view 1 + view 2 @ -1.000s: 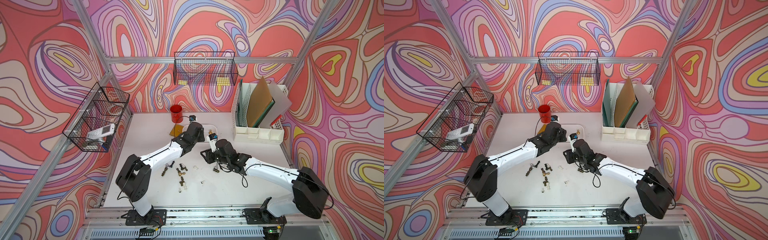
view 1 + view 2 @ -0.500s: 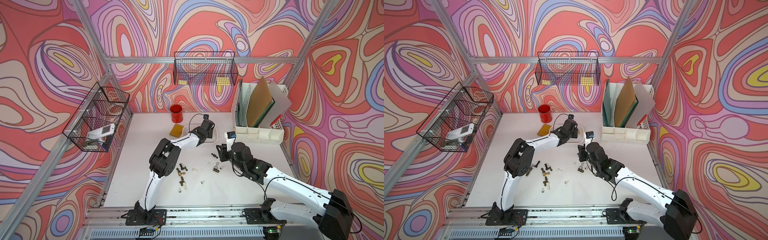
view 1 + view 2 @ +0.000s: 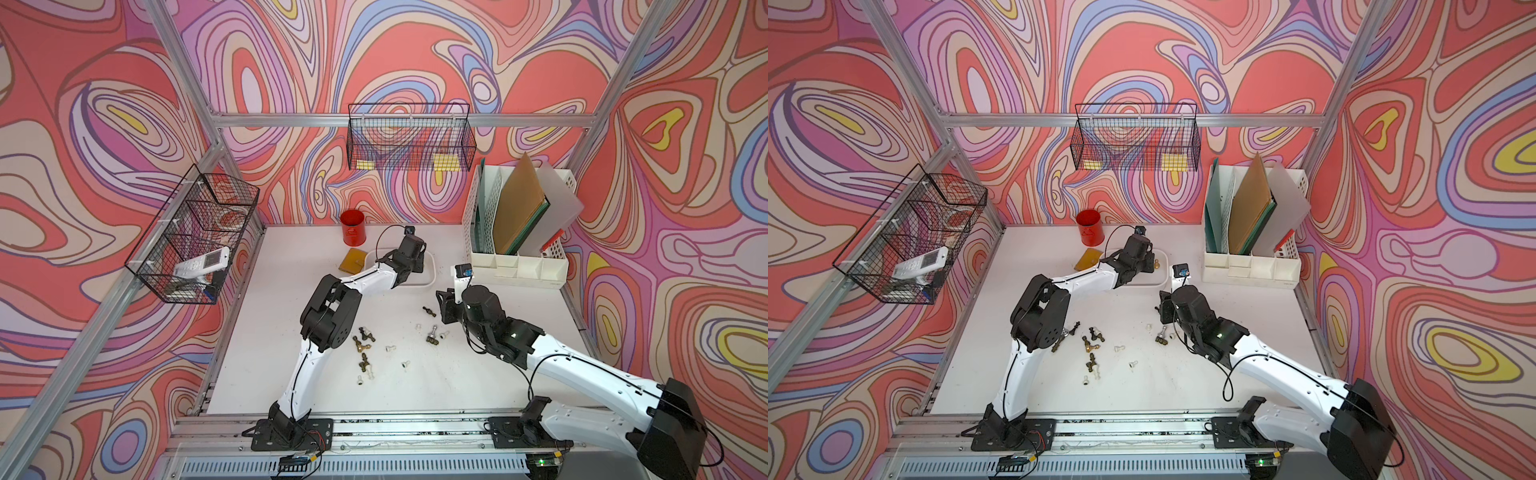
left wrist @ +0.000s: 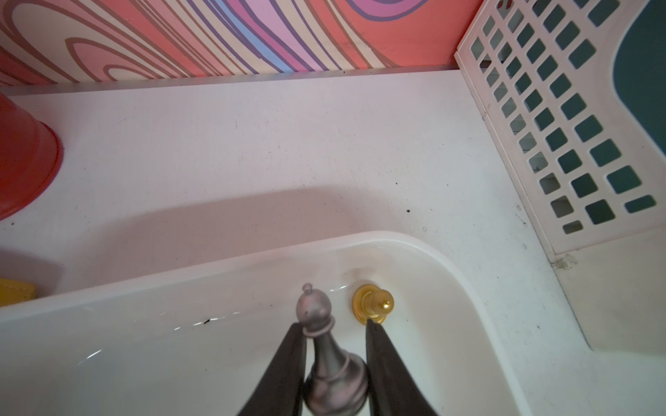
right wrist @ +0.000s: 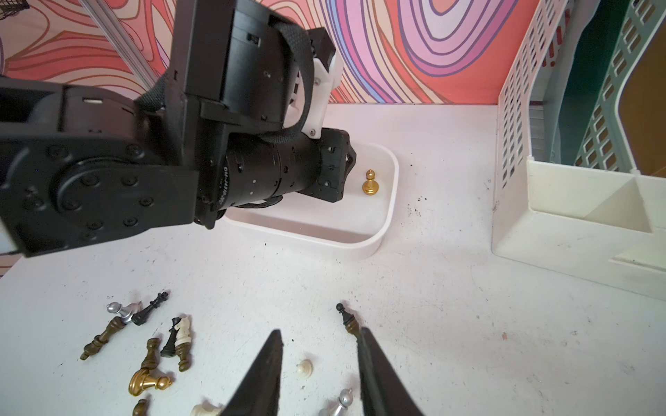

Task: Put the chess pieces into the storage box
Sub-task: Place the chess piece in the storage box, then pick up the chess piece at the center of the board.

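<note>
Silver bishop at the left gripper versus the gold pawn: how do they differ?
The silver bishop is shiny metallic grey with a pointed cap; the gold pawn is shiny too, but round-headed. The bishop sits between the fingers of the left gripper; the pawn stands free, upright, on the storage box floor. Both are chess pieces with round bases.

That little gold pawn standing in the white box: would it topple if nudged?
Probably yes: the gold pawn stands upright on a small round base in the storage box. Once down, its rounded shape would likely roll. It looks glossy, so perhaps slippery to pinch.
</note>
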`<state>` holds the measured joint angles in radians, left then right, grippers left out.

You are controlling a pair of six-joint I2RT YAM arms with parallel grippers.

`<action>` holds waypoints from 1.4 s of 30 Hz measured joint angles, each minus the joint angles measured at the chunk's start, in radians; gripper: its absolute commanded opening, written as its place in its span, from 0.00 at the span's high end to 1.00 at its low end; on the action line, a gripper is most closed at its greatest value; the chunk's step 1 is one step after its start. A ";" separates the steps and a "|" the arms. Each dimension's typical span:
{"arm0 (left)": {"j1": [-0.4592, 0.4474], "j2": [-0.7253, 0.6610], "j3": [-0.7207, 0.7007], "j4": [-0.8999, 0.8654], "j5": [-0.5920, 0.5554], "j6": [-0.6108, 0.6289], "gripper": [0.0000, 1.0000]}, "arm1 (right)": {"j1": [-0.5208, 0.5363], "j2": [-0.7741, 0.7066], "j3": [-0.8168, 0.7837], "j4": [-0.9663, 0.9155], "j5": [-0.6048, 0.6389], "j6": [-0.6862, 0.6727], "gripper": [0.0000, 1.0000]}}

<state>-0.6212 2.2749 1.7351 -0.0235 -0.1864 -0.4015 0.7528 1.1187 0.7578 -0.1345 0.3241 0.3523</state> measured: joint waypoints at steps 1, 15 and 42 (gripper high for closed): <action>0.000 0.000 0.000 0.000 0.001 0.000 0.58 | 0.000 0.001 0.000 -0.003 0.000 0.000 0.63; 0.000 -0.135 -0.070 -0.038 0.016 -0.006 0.52 | -0.001 0.053 0.064 -0.077 -0.064 -0.011 0.64; 0.008 -0.829 -0.522 -0.484 0.076 0.073 0.54 | 0.051 0.528 0.244 -0.334 -0.270 0.057 0.65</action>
<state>-0.6128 1.4456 1.2129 -0.5076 -0.1101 -0.3286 0.8036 1.6463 1.0016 -0.4683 0.0540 0.4095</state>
